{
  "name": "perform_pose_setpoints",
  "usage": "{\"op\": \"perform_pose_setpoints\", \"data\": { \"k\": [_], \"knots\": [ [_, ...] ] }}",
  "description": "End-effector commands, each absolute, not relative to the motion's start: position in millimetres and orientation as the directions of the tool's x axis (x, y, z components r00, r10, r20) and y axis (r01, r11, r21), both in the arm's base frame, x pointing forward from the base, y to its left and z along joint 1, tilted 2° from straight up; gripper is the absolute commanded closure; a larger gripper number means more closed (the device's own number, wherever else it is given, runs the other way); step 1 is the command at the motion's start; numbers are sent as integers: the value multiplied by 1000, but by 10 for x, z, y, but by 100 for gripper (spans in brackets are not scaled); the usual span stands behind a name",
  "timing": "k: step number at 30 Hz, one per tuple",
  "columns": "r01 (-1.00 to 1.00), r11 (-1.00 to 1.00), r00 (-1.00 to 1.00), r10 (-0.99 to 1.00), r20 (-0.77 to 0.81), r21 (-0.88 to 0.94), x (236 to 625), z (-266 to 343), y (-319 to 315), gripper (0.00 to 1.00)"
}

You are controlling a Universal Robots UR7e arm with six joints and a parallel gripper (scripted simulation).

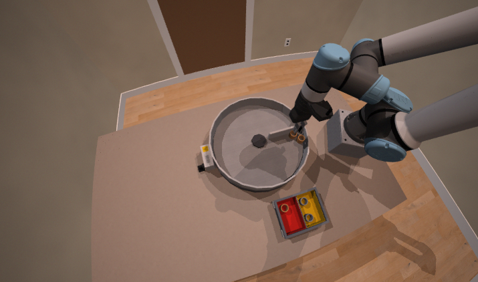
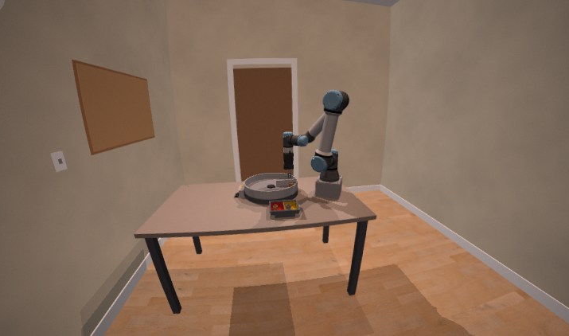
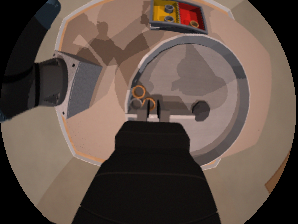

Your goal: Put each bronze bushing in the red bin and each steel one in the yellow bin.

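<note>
The gripper (image 1: 297,130) (image 2: 289,175) (image 3: 153,105) is hovering, fingers slightly apart and empty, over two bronze bushings (image 1: 301,142) (image 3: 138,98) at the turntable's (image 1: 229,181) (image 2: 263,189) (image 3: 244,100) right side in the top view. It needs centring over one, straddling its walls without nudging the neighbour, then red bin (image 1: 292,220) (image 2: 280,205) (image 3: 186,15).
</note>
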State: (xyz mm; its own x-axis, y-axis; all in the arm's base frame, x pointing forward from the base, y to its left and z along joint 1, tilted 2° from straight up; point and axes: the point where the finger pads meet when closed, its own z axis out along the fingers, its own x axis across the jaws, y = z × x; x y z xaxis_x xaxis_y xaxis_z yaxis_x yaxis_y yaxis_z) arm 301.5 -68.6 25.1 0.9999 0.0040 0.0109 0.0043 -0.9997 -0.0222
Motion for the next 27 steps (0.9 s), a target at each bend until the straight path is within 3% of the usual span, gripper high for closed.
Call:
{"op": "perform_pose_setpoints", "data": {
  "k": [1,27],
  "knots": [
    [15,-1000,1000,14,16,-27,3017,225,-813,60],
    [14,-1000,1000,14,15,-26,3020,-67,-805,60]
  ]
}}
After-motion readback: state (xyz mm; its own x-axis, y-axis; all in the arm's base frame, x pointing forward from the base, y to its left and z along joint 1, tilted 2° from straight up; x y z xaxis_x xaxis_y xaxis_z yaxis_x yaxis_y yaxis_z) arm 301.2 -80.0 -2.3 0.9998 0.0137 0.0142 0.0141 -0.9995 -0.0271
